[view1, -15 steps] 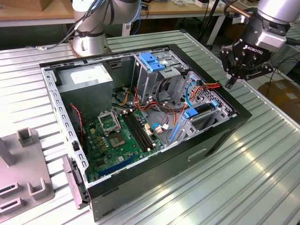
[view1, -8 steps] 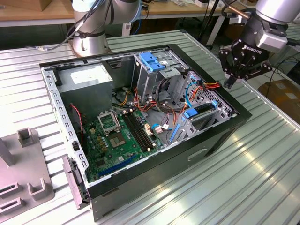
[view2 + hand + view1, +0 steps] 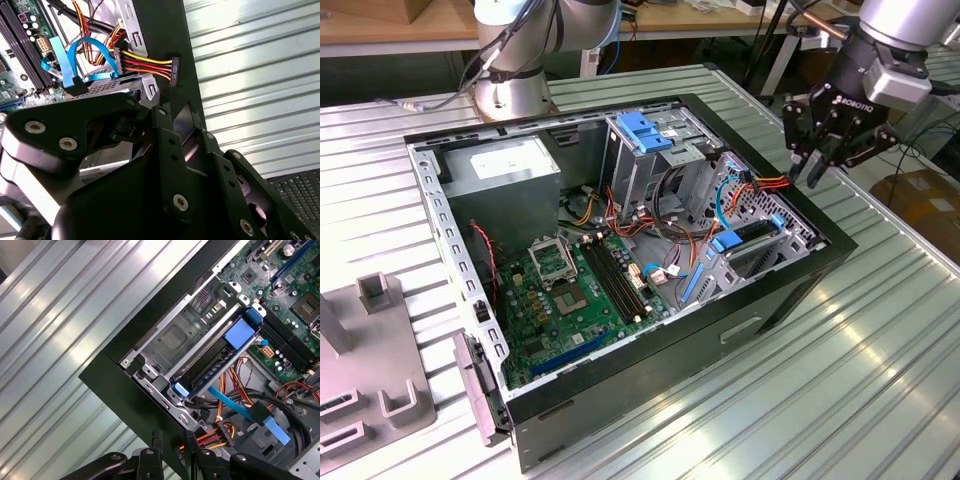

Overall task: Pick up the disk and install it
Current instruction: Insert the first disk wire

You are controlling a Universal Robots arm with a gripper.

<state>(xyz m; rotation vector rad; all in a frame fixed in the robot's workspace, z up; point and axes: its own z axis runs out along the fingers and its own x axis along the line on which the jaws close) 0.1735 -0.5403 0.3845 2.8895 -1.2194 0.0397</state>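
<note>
**Disk seated in bay, gripper free above the case rim**

Your gripper hangs over the case rim on the exterior view's right. Its fingers are apart with nothing between them. There's white lettering on its black body. The grey box carries a white sticker, print too small to read.

The disk sits on edge in the grey sheet-metal bay, on the same side of the case. Its dark side face is up and the blue plastic frame shows at both ends, one end a flat blue tab. The disk is near your fingertips but apart from them.

A red, yellow, orange and black wire bundle ends in a black plug by the case wall, close to the tips. A flat blue cable loops beside it. The green board lies on the case floor. The case is matte black with its open side up. The table is ribbed, shiny metal.
</note>
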